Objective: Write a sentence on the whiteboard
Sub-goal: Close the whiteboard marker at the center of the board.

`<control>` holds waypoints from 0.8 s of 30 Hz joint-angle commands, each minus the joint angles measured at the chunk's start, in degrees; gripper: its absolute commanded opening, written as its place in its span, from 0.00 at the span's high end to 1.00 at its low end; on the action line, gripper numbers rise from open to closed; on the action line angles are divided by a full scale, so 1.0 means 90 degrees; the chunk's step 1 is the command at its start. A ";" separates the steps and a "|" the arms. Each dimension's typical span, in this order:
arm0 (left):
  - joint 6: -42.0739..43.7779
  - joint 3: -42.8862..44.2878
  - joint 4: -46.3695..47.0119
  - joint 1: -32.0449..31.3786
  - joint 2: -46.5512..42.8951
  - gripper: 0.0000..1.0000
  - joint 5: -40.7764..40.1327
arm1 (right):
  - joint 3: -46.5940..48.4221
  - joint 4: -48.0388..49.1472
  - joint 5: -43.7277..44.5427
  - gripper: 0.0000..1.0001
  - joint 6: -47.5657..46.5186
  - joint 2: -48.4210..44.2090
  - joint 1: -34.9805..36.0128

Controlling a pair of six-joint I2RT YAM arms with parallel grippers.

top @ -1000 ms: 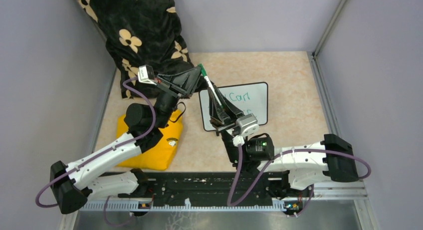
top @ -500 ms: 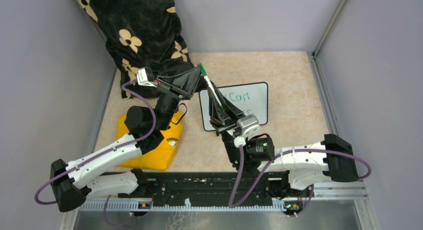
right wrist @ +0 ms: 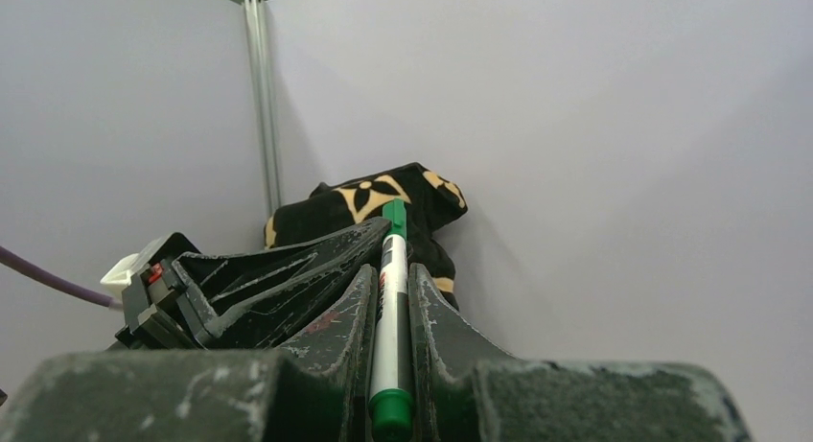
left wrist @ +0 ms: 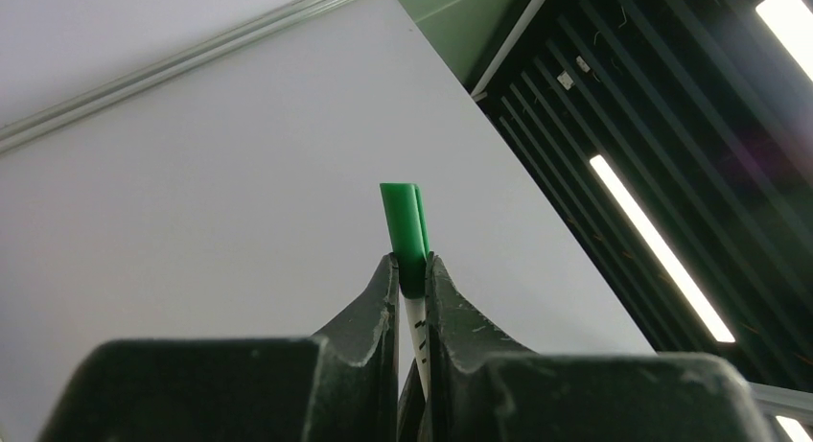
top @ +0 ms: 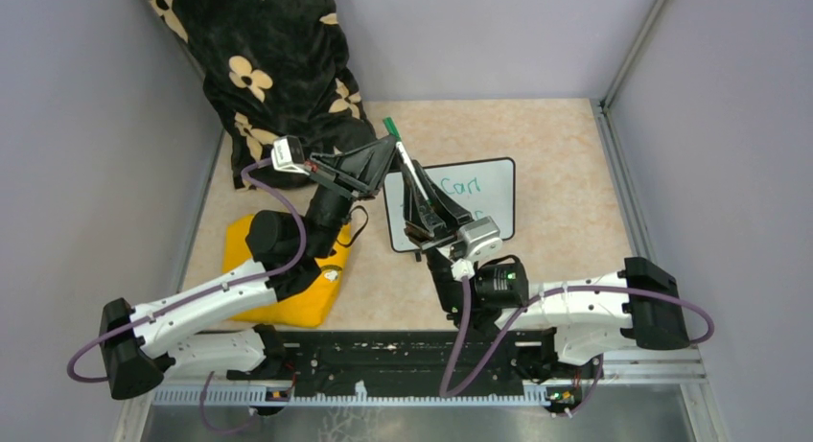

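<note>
Board (top: 499, 200): flat on the table (top: 566, 164), mid-field, just ahead of the right arm, its near-left part hidden under that arm. Words (top: 463, 185): green; only "Can" reads, on the upper line. The rest is covered or too faint, so you cannot count the sentence finished. Marker (top: 406, 164): white barrel, green at both ends, held slanted above the board's left edge. Right claw (top: 418, 181): clenched on the barrel. Left claw (top: 391, 147): clenched on the upper green end. Step in hand, by judgement: a two-claw cap pull, cap fit or regrip, not a writing stroke; which of these cannot be told. Next move calls for one claw holding firm while the other works straight along the barrel; any sideways pull would likely twist the marker in the grip. Views: the top view alone gives you board and words. The left wrist shows only its claw (left wrist: 410, 269) pinching the marker's (left wrist: 406, 226) green end against wall and ceiling lights. The right wrist shows the marker (right wrist: 389, 308) seated in its claw (right wrist: 391, 274), with the left claw (right wrist: 379, 229) beyond. Surroundings: black flowered cloth (top: 278, 68) at the far left, yellow pad (top: 288, 293) under the left arm.
</note>
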 commanded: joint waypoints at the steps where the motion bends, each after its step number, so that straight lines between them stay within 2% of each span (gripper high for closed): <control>1: 0.0123 -0.0217 -0.0358 -0.0583 0.0097 1.00 0.1740 | 0.0300 0.1068 0.0229 1.00 0.0113 0.0215 -0.0194; 10: 0.0176 -0.0400 -0.0056 -0.0583 0.0023 0.98 0.1604 | 0.0261 0.1066 0.0194 1.00 0.0168 0.0114 -0.0191; 13: 0.0251 -0.0411 -0.0072 -0.0583 -0.0032 0.82 0.1543 | 0.0223 0.1018 0.0194 1.00 0.0233 0.0056 -0.0185; 19: 0.0576 -0.0455 -0.0151 -0.0583 -0.0290 0.38 0.1267 | 0.0093 0.0924 0.0157 1.00 0.0346 -0.0099 -0.0131; 21: 0.0797 -0.0497 -0.0242 -0.0586 -0.0428 0.30 0.1011 | -0.0040 0.0792 0.0048 1.00 0.0420 -0.0214 -0.0088; 24: 0.1316 -0.0508 -0.0316 -0.0575 -0.0635 0.24 0.0583 | -0.0223 0.0442 -0.0117 1.00 0.0739 -0.0499 -0.0053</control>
